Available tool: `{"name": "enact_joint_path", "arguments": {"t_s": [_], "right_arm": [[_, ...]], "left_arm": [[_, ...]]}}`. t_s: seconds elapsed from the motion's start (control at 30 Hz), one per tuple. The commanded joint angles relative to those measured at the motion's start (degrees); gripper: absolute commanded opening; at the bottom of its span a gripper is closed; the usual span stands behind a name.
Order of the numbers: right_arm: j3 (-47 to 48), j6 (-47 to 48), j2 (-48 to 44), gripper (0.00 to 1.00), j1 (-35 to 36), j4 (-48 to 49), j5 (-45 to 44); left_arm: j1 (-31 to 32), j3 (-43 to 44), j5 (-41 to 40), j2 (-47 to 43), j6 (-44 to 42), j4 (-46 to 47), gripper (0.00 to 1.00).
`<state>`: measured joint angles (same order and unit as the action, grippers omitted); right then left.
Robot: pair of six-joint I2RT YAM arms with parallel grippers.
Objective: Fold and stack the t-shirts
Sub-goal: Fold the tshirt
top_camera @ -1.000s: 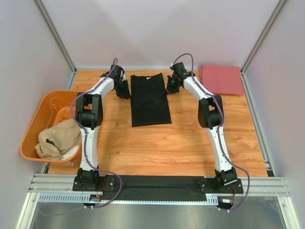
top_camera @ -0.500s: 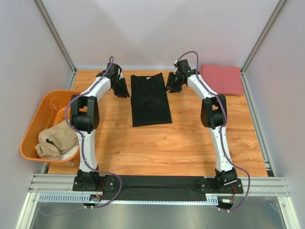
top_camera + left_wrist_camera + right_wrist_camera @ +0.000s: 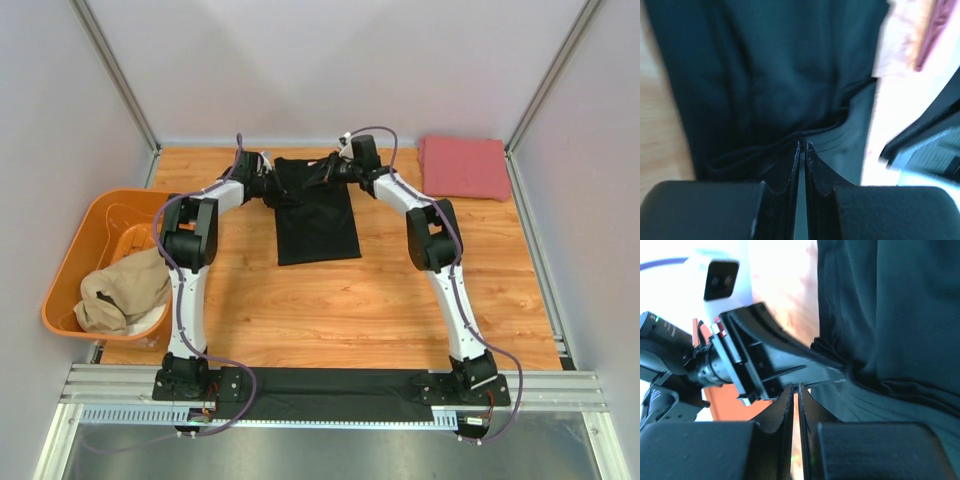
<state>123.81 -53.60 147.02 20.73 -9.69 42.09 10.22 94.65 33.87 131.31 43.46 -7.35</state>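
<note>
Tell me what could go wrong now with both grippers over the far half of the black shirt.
1. The left gripper and right gripper are shut over the far half of the black t-shirt. Whether they really hold cloth is unclear, so it may slip out when lifted.
2. The two grippers sit close together there and might bump each other.

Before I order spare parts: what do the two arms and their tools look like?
Both the left arm and right arm have white links joined by black joint housings, on black bases. A thin purple cable loops loosely along each. The left tool and right tool are matte black, with two flat fingers tapering to thin tips.
</note>
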Motion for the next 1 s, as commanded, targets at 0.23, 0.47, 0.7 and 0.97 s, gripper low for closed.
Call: {"name": "enact_joint_path", "arguments": {"t_s": [0.23,0.47,0.7,0.97], "right_arm": [[-9.64,-7.05,4.41,0.05,-4.02,12.86,3.71],[-6.74,3.50,2.66,0.09,-8.51,0.66,1.78],[-2.70,13.07,-4.45,0.20,-9.74,-14.17,1.86],[-19.10,16.78,-18.42,0.28,-7.29,-14.58,5.19]], "left_arm": [[-1.95,3.17,-2.49,3.78,-5.75,-6.18,0.13],[-2.04,7.03,-2.57,2.99,-11.28,-11.45,0.18],[-2.04,12.57,-6.18,-2.18,-16.03,-20.50,0.26],[0.67,-2.96,-2.41,-15.81,-12.18,-16.82,0.27]]}}
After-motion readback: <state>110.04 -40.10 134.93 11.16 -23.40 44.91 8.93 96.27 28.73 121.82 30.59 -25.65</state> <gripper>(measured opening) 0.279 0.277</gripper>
